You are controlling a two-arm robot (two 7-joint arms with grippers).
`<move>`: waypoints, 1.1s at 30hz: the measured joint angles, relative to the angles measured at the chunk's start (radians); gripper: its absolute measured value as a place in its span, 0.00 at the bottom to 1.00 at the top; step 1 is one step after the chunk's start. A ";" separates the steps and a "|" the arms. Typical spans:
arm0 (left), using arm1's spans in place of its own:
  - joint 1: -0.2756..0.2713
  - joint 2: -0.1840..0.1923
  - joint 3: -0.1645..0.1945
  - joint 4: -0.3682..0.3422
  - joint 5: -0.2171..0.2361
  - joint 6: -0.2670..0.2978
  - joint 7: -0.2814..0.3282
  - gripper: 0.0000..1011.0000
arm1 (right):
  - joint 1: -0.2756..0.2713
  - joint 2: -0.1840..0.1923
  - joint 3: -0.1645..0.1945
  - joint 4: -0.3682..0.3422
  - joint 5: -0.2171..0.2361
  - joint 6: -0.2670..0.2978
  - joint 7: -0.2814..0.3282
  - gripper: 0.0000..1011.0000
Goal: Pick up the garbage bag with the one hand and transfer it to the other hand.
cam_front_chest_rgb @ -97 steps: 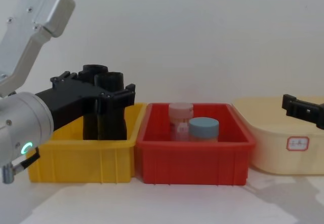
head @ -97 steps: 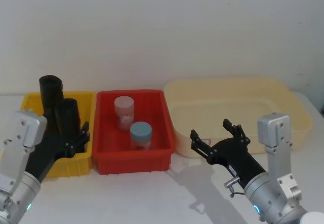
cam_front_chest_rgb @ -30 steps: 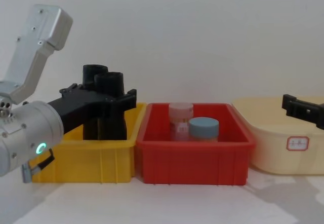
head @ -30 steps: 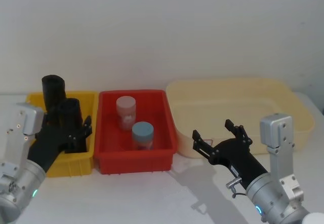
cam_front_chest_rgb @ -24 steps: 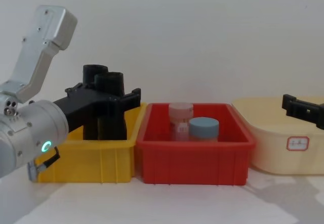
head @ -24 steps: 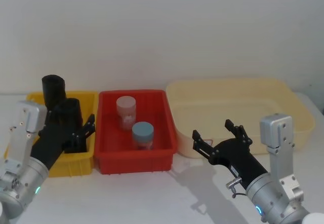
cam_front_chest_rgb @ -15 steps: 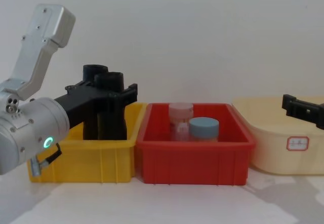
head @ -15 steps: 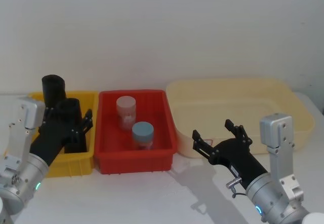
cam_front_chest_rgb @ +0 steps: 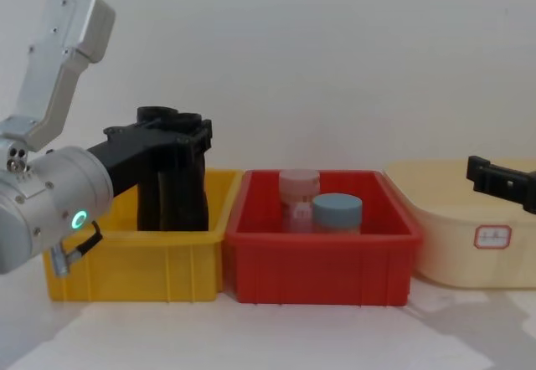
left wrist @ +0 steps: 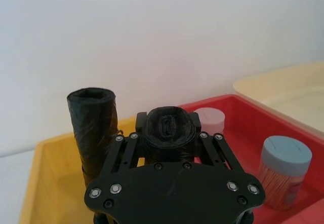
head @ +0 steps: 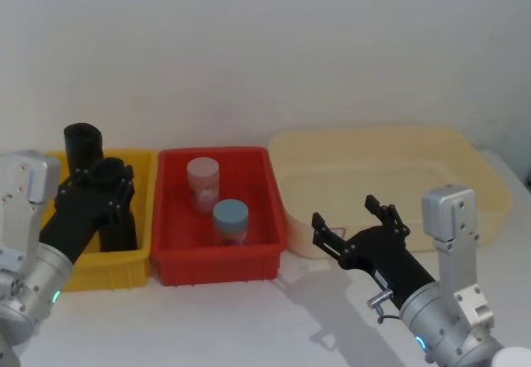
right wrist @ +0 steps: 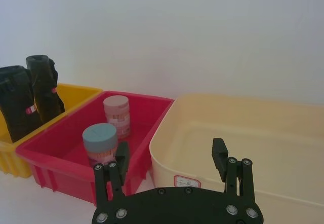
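The garbage bag (left wrist: 168, 127), one of two rolls (left wrist: 92, 125), sits pinched in the left end effector (head: 106, 178), right end effector (right wrist: 170, 153) spread.

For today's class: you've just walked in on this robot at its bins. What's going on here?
The left gripper has its fingers closed around the top of the garbage bag, the nearer of two black rolls in the yellow bin. The roll stands in the bin, not yet lifted. The second roll stands right beside it. The right gripper hovers open in front of the cream tub, holding nothing. A pink jar and a blue-lidded jar sit in the red bin.
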 joint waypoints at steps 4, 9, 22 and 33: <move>0.000 -0.003 -0.004 -0.012 0.000 0.000 -0.002 0.43 | 0.000 0.000 0.000 0.000 0.000 0.000 0.000 0.99; -0.001 -0.006 -0.007 -0.040 0.001 0.003 -0.005 0.40 | 0.000 0.000 0.000 0.000 0.000 0.000 0.000 0.99; -0.041 -0.008 0.001 -0.120 -0.003 0.038 -0.064 0.36 | 0.000 0.000 0.000 0.000 0.000 0.000 0.000 0.99; -0.107 -0.033 0.038 -0.134 -0.044 0.075 -0.157 0.36 | 0.000 0.000 0.000 0.000 0.000 0.000 0.000 0.99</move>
